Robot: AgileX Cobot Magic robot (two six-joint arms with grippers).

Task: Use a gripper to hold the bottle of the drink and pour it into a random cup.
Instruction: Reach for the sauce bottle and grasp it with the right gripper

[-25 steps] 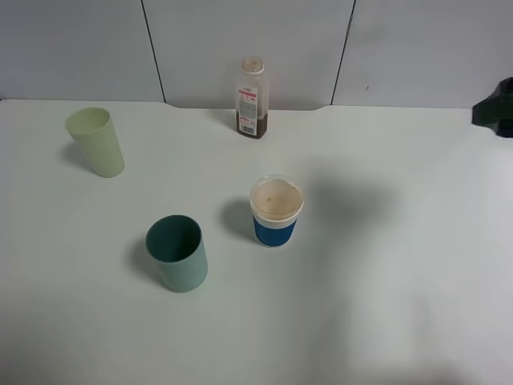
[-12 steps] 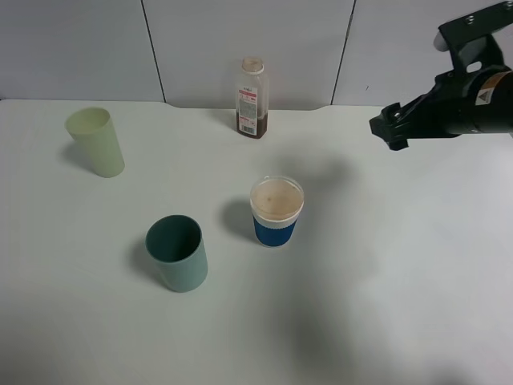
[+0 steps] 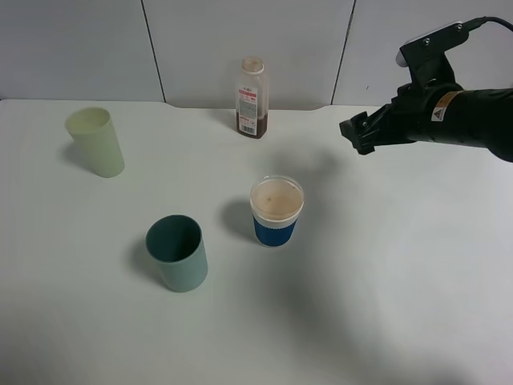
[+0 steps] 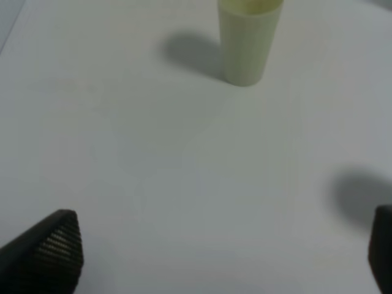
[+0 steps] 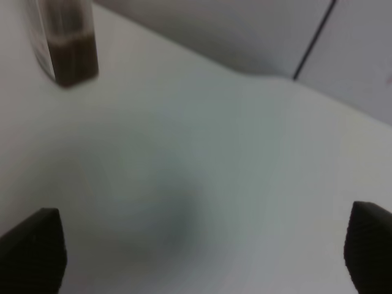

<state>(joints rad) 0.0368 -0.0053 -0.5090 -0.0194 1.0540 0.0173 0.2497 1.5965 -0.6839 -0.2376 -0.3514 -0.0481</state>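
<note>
The right gripper (image 3: 358,134) hangs above the white table (image 3: 417,265), right of centre. It holds nothing, and its jaw spacing cannot be read from this angle. The bottle of the drink (image 3: 252,100) stands upright at the table's rear edge, well apart from the gripper, with brown liquid low in its body. The white cup with blue band (image 3: 276,211) stands near centre. The teal-green cup (image 3: 178,253) stands nearer and to its left — not touching. The pale yellow-green tumbler (image 3: 95,142) stands upright at far left.

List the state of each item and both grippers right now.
bottle: upright, ungripped, brown liquid low
teal cup: upright, looks empty
white cup with blue band: upright
pale yellow-green cup: upright
right gripper: open, empty, apart from bottle
left gripper: open, empty
</note>
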